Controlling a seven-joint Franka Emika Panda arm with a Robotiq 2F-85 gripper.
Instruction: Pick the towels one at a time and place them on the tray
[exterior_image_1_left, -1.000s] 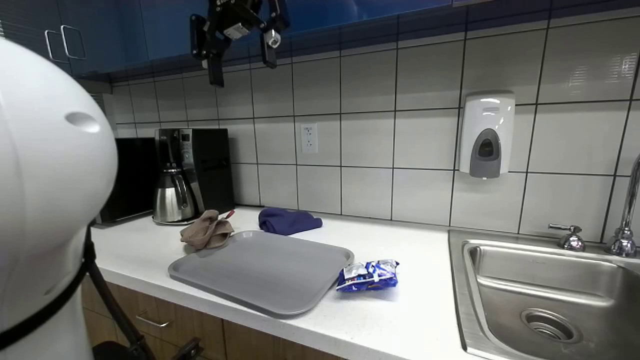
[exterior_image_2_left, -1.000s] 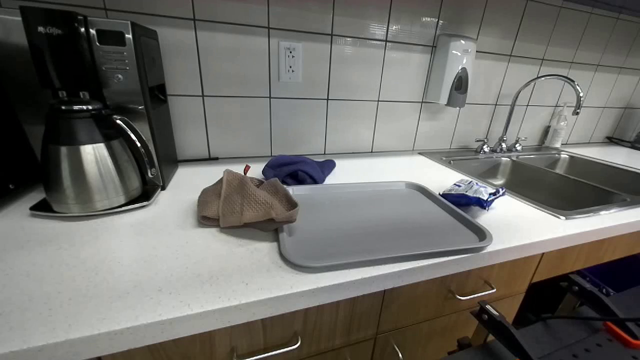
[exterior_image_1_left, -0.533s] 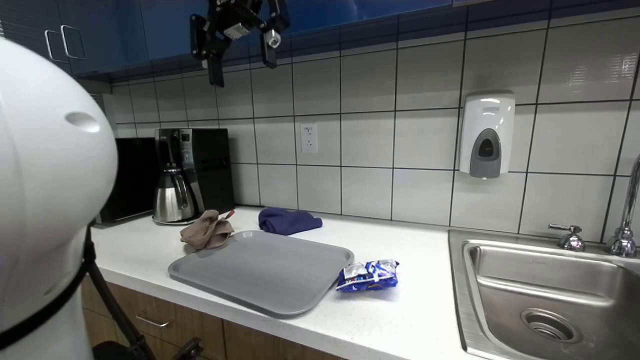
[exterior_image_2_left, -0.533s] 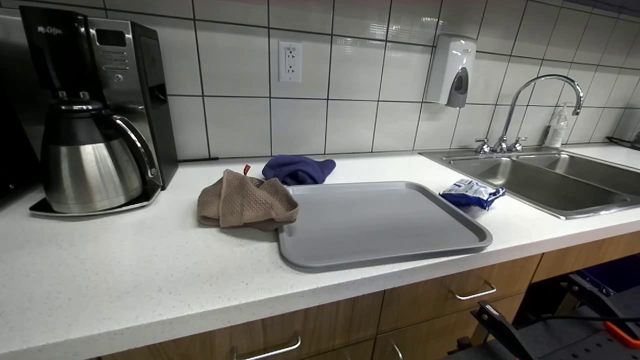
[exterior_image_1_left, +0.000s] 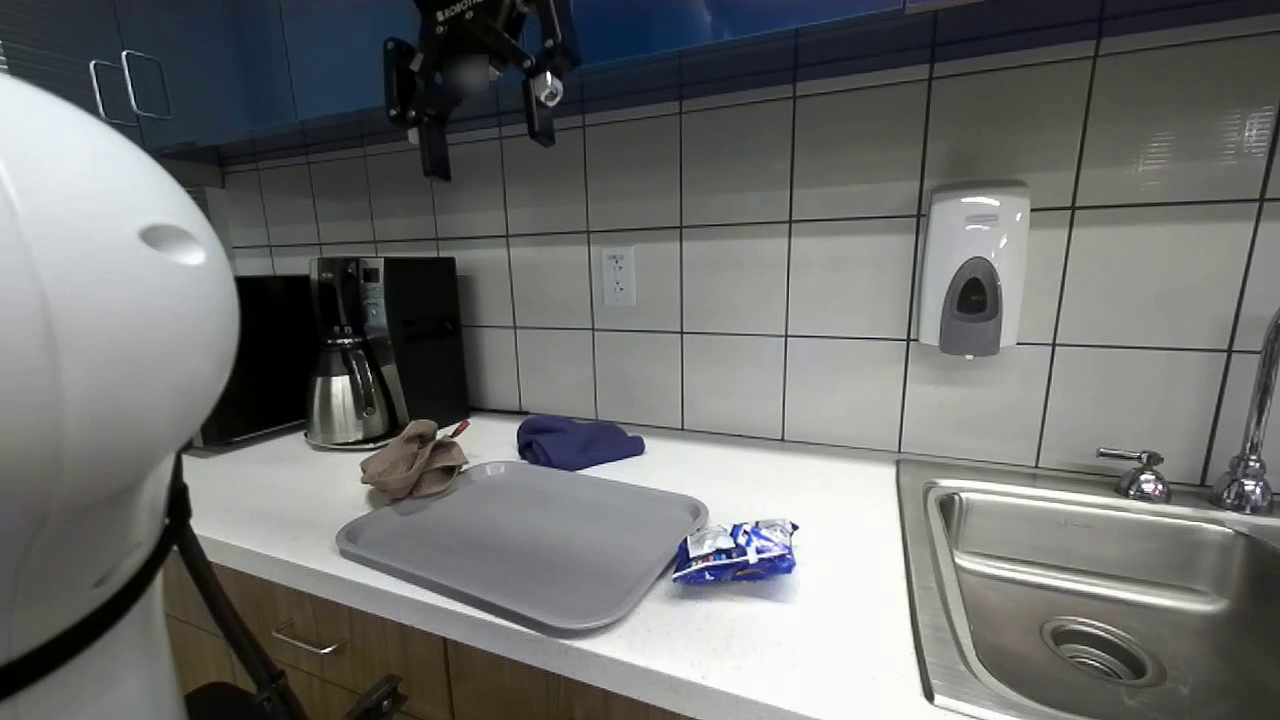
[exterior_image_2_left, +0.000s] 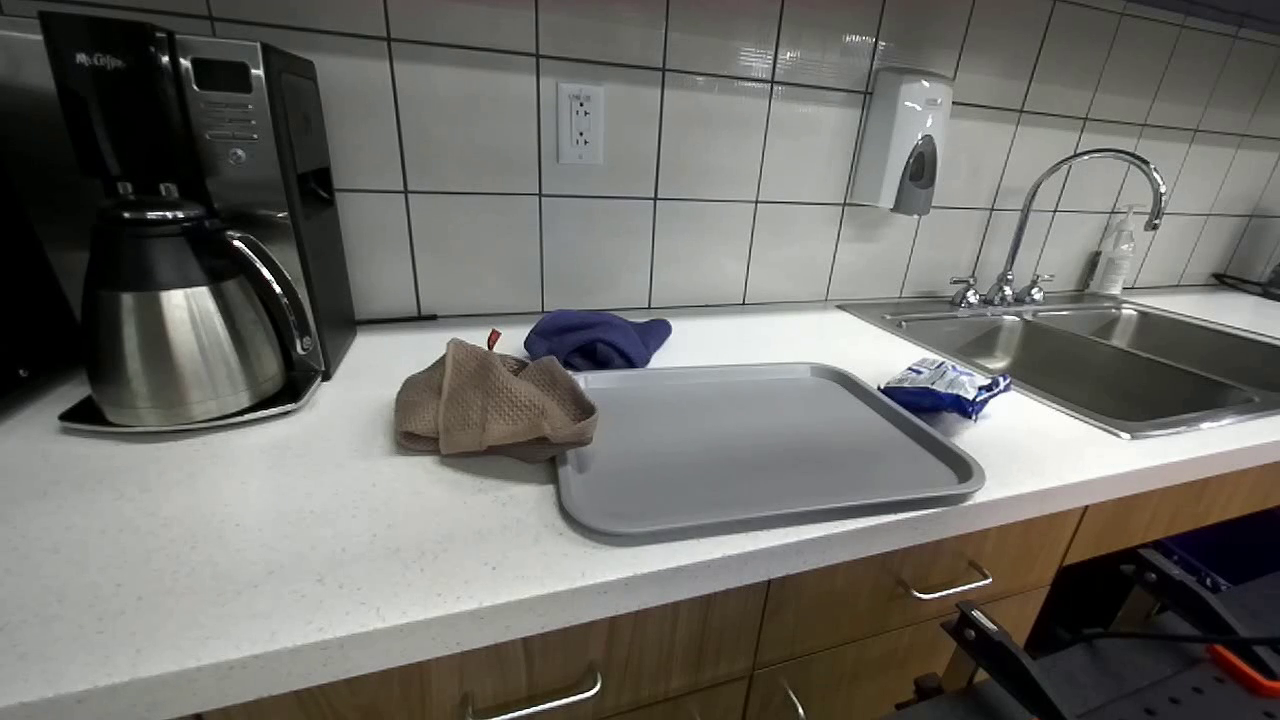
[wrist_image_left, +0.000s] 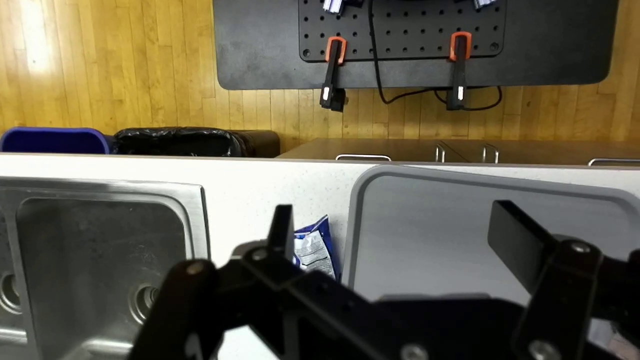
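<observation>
Tabletop (exterior_image_2_left: 250, 560): speckled white, it is running along the tiled wall (exterior_image_2_left: 700, 250).
Double-bowl sink (exterior_image_1_left: 935, 600): stainless steel, it is sitting at the right in both exterior views.
Tray (exterior_image_2_left: 760, 450): grey, it is lying flat, its long axis running lengthwise with the tabletop, slightly askew, the sink-side end sitting nearer the front edge.
Coffee maker (exterior_image_2_left: 250, 150): it is standing upright at the left, its carafe (exterior_image_2_left: 185, 350) pointing its handle toward the tray.
Tool (exterior_image_1_left: 489, 158): high above the tabletop, it is pointing downward, its two fingers (exterior_image_1_left: 435, 150) standing spread, well apart, as the wrist view is also showing.
Brown waffle-weave towel (exterior_image_2_left: 490, 405): bunched in a mound left of the tray, it is lapping its right end over the tray's left rim; in an exterior view its long axis is running left to right, a folded peak pointing up.
Dark purple towel (exterior_image_2_left: 597, 340): crumpled behind the tray's far left corner, it is lying with its long axis running along the wall and its narrow tip pointing toward the sink. Whether it is touching the tray, I cannot tell.
Foil packet (exterior_image_2_left: 945, 388): blue and white, it is lying just beside the tray's sink-side edge.
</observation>
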